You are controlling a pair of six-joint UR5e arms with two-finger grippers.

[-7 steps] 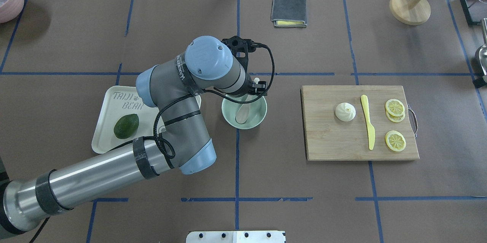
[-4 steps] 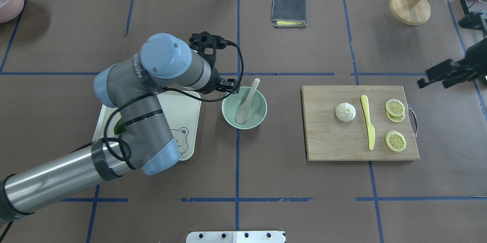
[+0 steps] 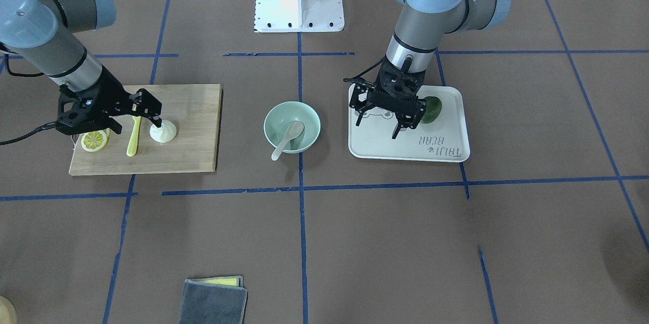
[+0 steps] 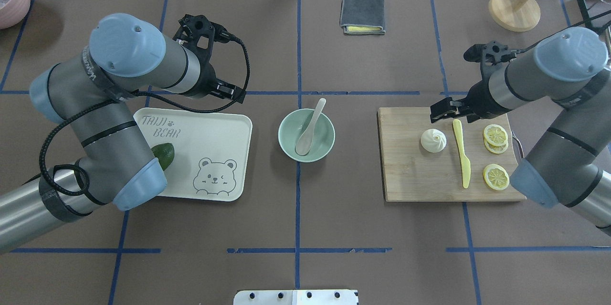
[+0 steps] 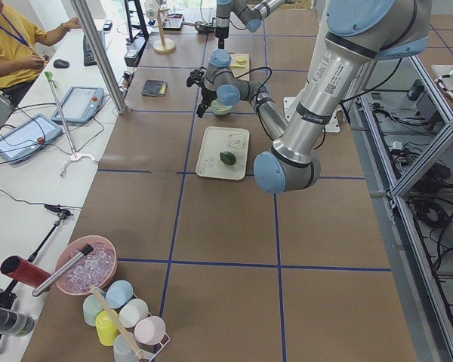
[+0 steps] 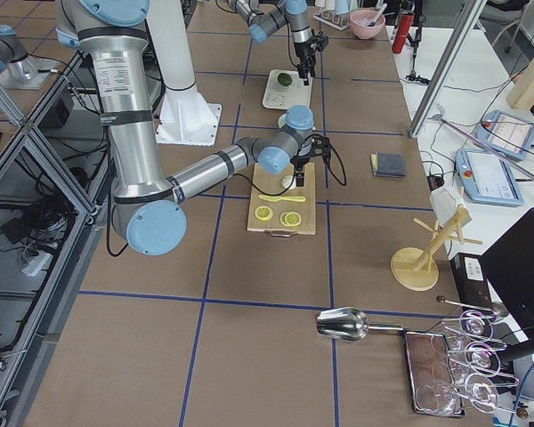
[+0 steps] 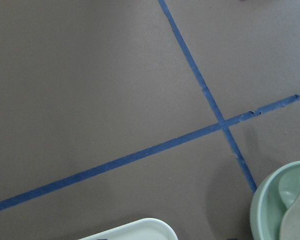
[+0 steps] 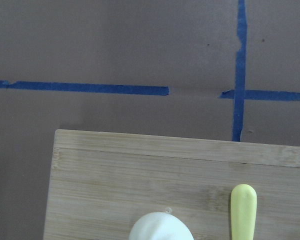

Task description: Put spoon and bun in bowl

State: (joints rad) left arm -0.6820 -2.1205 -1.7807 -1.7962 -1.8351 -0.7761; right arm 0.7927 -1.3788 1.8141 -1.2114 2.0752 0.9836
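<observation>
The mint-green bowl stands at the table's middle. The off-white spoon lies in it, scoop down and handle resting over the far rim. Both also show in the front view, the bowl and the spoon. The white bun sits on the wooden cutting board. My right gripper is open and empty, above the board's far edge close to the bun. My left gripper is open and empty over the tray's far part, left of the bowl.
A yellow knife and lemon slices lie on the board right of the bun. A cream bear tray holds an avocado. A folded grey cloth and a wooden stand are at the far side.
My left gripper has drawn back left from the bowl, leaving the spoon in it. My right arm has come in from the right to the board's far edge near the bun.
</observation>
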